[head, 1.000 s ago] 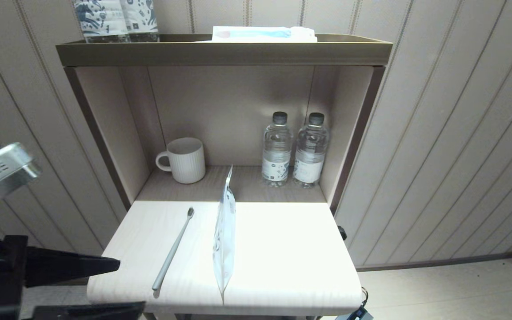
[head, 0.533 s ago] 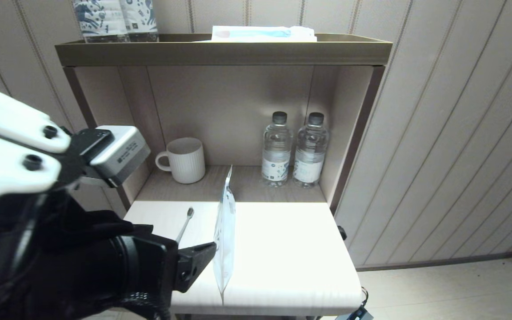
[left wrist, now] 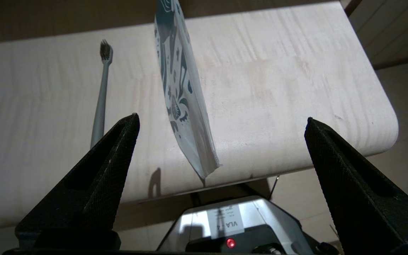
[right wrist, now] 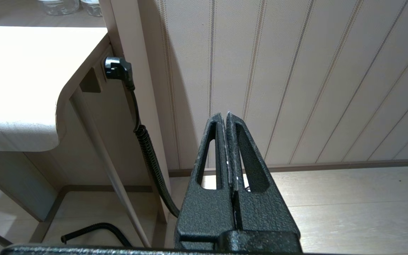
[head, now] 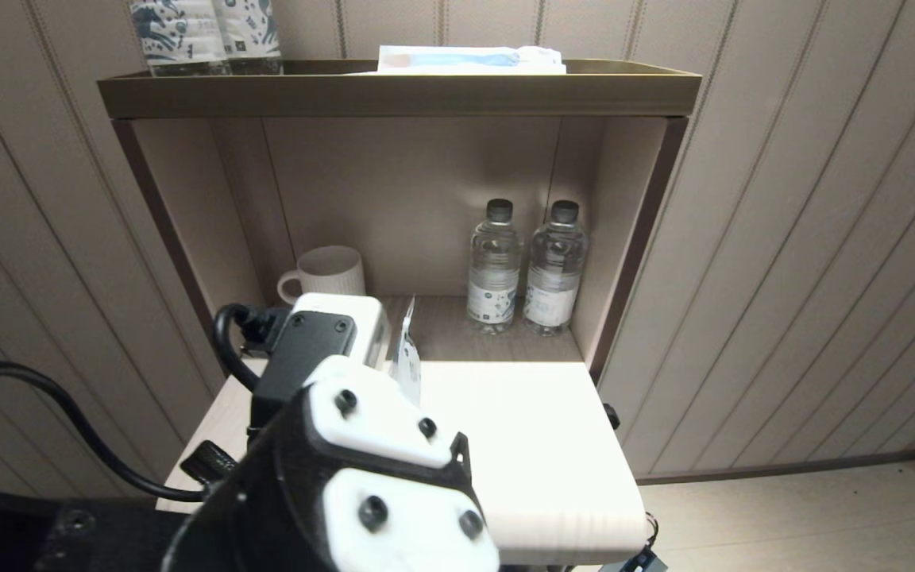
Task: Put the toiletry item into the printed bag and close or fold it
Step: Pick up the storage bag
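The grey toothbrush [left wrist: 100,102] lies flat on the pale wooden table [left wrist: 296,71], bristle head pointing away from me. Just to its right, the printed bag [left wrist: 182,102] stands on edge, its blue leaf print facing the toothbrush. My left gripper [left wrist: 221,117] hovers above the table's front edge, open wide, with the bag's near corner between its fingers and touching neither. In the head view my left arm hides the toothbrush, and only the bag's top [head: 407,349] shows. My right gripper [right wrist: 224,114] is shut and empty, parked low beside the table near the wall.
A ribbed white mug [head: 329,272] and two water bottles [head: 494,266] [head: 554,266] stand in the alcove behind the table. The top shelf [head: 394,91] holds blue-patterned packs [head: 203,36] and a flat packet [head: 469,59]. A black plug and cable [right wrist: 118,69] hang at the table's right side.
My left arm has swung in from the left to over the front of the table. It now covers the toothbrush and most of the bag in the head view.
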